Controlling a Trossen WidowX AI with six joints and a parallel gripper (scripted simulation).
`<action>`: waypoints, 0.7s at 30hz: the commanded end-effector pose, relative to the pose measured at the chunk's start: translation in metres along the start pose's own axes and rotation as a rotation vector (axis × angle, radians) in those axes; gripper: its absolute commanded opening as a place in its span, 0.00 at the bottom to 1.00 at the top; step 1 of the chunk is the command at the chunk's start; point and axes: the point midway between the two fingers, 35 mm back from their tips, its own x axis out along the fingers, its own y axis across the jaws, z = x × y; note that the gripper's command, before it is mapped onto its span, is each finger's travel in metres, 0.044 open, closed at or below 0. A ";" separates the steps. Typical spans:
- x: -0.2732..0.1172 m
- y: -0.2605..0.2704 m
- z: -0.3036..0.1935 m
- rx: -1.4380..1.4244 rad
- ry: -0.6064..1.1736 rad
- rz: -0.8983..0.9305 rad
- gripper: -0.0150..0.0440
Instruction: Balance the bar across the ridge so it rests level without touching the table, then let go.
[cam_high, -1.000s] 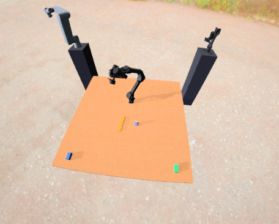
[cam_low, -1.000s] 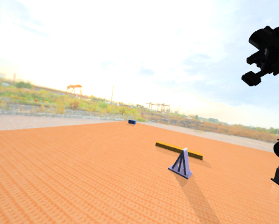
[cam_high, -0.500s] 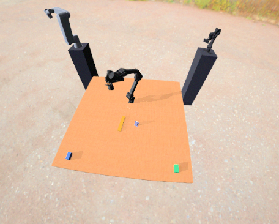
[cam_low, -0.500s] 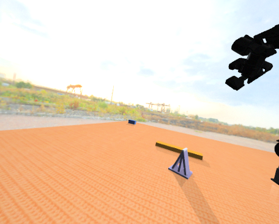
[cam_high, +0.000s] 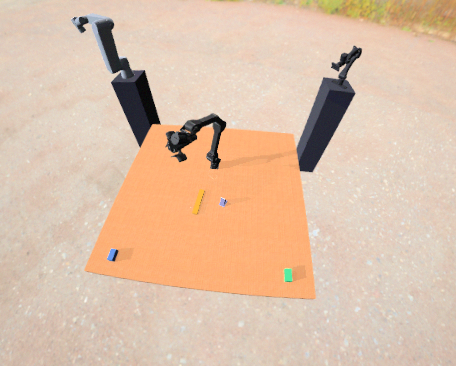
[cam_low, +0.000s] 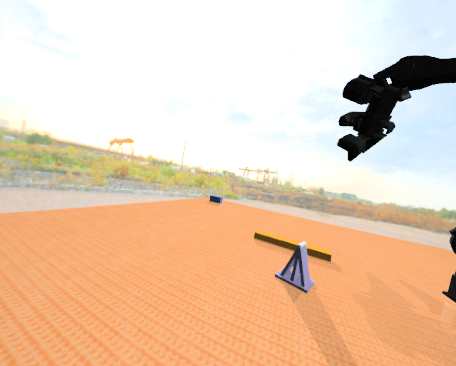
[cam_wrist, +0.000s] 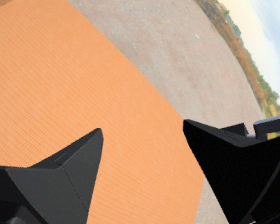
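The yellow-orange bar (cam_high: 198, 202) (cam_low: 270, 239) lies flat on the orange table (cam_high: 165, 235) (cam_low: 125, 275) (cam_wrist: 60, 75). The small lavender ridge (cam_high: 223, 202) (cam_low: 306, 270) stands upright beside it; a gap between them shows in the top view, and in the exterior view the ridge's top covers part of the bar. My gripper (cam_high: 175, 149) (cam_low: 348, 132) (cam_wrist: 143, 128) is open and empty, raised well above the table and away from both. The wrist view shows the two fingertips wide apart, with neither bar nor ridge in sight.
A blue block (cam_high: 112, 255) (cam_low: 216, 199) lies near the table's front left corner and a green block (cam_high: 288, 275) near its front right corner. Two dark pillars (cam_high: 134, 102) (cam_high: 327, 122), each bearing another arm, stand by the table's back corners.
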 end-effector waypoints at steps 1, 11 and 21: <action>0.008 0.027 0.009 -0.048 0.018 0.081 0.79; 0.020 0.098 0.022 -0.175 0.064 0.282 0.79; 0.022 0.170 0.023 -0.298 0.130 0.472 0.79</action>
